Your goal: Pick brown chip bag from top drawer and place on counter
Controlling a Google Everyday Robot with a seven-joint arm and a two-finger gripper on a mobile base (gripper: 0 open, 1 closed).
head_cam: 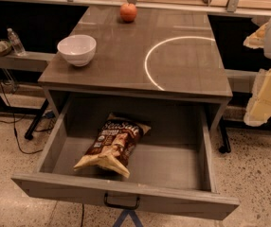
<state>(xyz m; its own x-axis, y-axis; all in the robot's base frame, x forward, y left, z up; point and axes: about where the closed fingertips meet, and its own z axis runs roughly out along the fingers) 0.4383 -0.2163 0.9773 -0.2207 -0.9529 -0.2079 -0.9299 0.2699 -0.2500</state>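
The brown chip bag (112, 146) lies flat in the open top drawer (126, 193), left of its middle, with the white "Sea Salt" lettering facing up and its tan end toward the drawer front. The drawer is pulled fully out, with a dark handle (121, 202) at its front centre. The counter (126, 56) above it is glossy grey-brown with a bright ring (147, 60) on its right half. My gripper (266, 82) hangs at the right edge of the view, beside the counter's right side. It is well away from the bag and holds nothing that I can see.
A white bowl (76, 49) stands on the counter's left side and a red apple (128, 12) at its far edge. A water bottle (16, 41) stands on a low shelf at the left. Cables and a stand leg run over the speckled floor at the left.
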